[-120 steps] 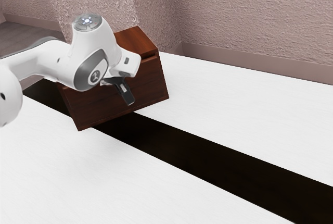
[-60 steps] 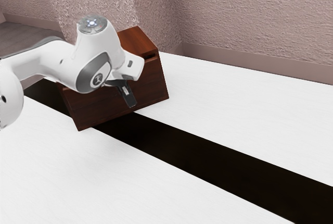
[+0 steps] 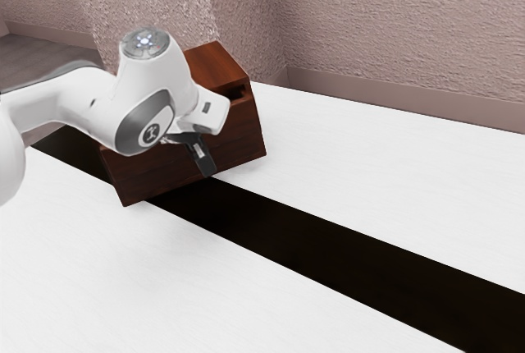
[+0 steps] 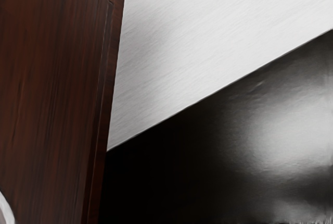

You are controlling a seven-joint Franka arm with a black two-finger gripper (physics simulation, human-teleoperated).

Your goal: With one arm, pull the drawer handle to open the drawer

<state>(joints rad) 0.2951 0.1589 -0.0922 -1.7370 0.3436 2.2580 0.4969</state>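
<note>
Dark wood drawer box (image 3: 238, 127) stands on the white-and-black table (image 3: 369, 156), with my claw (image 3: 203, 160) at its front face; apart or together, I cannot tell. The handle I cannot make out, so I'd seat squarely, then pull straight and level.

We have one camera standing off at the side of the arm (image 3: 74, 111), raised and looking down at a slant across the table (image 3: 369, 164) toward the wall (image 3: 394, 16), from a middling distance. The arm enters from the exterior view's left. Our second camera rides at the arm's end, very close to the drawer cabinet (image 4: 47, 104) and looking along its wooden face to the table below. Both views share that drawer cabinet (image 3: 238, 123), the white tabletop (image 4: 208, 41) and the black band (image 3: 328, 254) (image 4: 218, 172).
</note>
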